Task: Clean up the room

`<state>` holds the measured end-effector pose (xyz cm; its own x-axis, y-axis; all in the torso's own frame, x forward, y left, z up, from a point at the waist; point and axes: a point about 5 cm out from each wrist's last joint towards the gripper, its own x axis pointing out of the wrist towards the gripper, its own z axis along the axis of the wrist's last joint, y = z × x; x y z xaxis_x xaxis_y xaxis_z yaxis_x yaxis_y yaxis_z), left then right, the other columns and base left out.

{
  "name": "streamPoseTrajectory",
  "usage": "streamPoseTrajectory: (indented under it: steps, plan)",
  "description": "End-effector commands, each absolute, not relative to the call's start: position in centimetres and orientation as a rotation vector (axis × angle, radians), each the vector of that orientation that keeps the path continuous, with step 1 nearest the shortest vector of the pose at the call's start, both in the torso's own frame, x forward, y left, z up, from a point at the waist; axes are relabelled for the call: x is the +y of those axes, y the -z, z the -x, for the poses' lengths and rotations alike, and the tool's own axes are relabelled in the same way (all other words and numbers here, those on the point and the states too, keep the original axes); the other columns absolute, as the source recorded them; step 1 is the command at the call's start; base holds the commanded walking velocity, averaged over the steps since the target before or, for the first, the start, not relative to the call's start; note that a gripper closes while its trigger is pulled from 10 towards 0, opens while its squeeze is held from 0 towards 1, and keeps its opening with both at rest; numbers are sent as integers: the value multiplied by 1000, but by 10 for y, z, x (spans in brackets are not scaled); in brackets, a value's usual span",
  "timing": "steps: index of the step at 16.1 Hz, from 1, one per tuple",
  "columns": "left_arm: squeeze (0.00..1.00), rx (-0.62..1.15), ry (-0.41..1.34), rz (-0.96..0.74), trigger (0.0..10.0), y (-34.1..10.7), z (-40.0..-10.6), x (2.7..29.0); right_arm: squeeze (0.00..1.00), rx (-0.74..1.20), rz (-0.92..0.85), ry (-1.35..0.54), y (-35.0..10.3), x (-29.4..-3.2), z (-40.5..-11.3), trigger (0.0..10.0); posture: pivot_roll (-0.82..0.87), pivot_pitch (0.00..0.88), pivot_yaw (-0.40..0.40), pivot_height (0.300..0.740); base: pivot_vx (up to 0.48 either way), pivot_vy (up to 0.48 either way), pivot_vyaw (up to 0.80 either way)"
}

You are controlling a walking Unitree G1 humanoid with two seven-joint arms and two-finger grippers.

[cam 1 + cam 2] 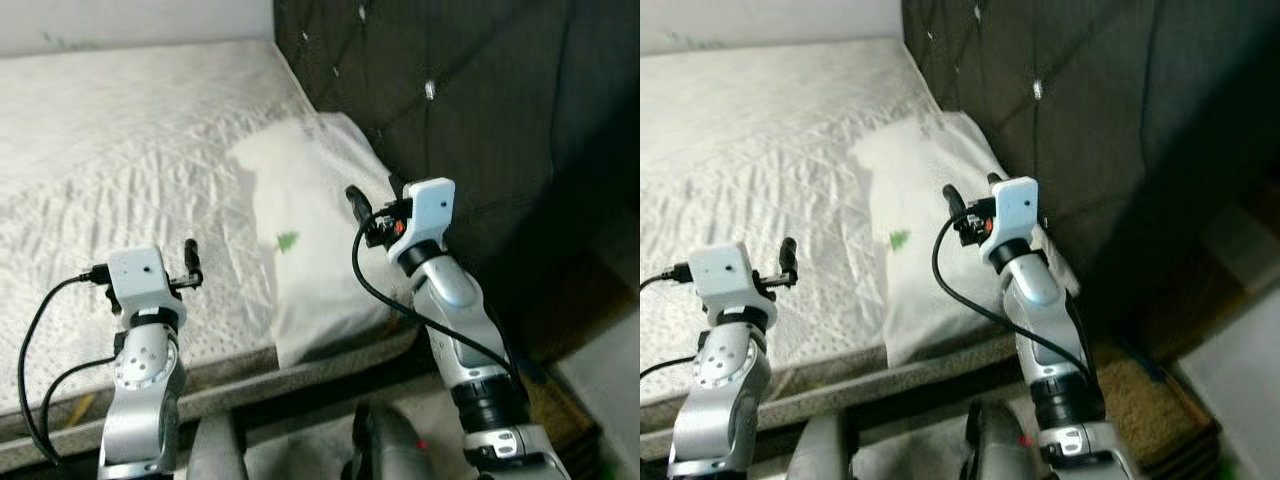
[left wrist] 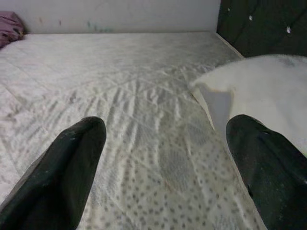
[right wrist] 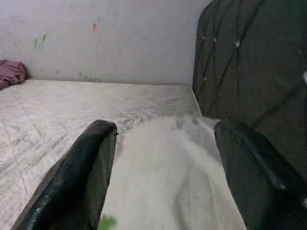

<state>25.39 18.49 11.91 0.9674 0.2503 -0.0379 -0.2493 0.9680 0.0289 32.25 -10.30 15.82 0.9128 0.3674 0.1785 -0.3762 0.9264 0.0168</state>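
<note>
**Both claws raised over the bed, nothing gripped**

Lower left of the head view, the left claw (image 1: 190, 262) hovers above the mattress (image 1: 130, 150) — fingers (image 2: 72, 167) spread wide, holding nothing. Right of centre, the right claw (image 1: 372, 208) hangs over the pillow (image 1: 310, 200), also wide apart and empty, pointing level rather than down at it. The pillow lies at the bed's head, against the dark padded headboard (image 1: 480, 110). Farthest off, in the upper left of the left wrist view, a crumpled purple cloth (image 2: 9, 26) lies by the wall (image 3: 105, 38).

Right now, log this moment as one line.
left gripper: open, over mattress | right gripper: open, over pillow | holding: nothing
</note>
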Motion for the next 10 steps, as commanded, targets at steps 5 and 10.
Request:
streamPoseTrajectory:
  steps: [5, 10]
  plan:
    - [0, 42, -245, -30, 10000, -118, -255, 183, 0, -177, -49, -390, -161, -103, -326, 10000, 23, 0, -53, 740, 0, 0, 0]
    - [0, 61, -249, 1, 10000, -114, -253, 181, 0, -139, -41, -386, -153, -100, -325, 10000, 9, 0, -51, 740, 0, 0, 0]
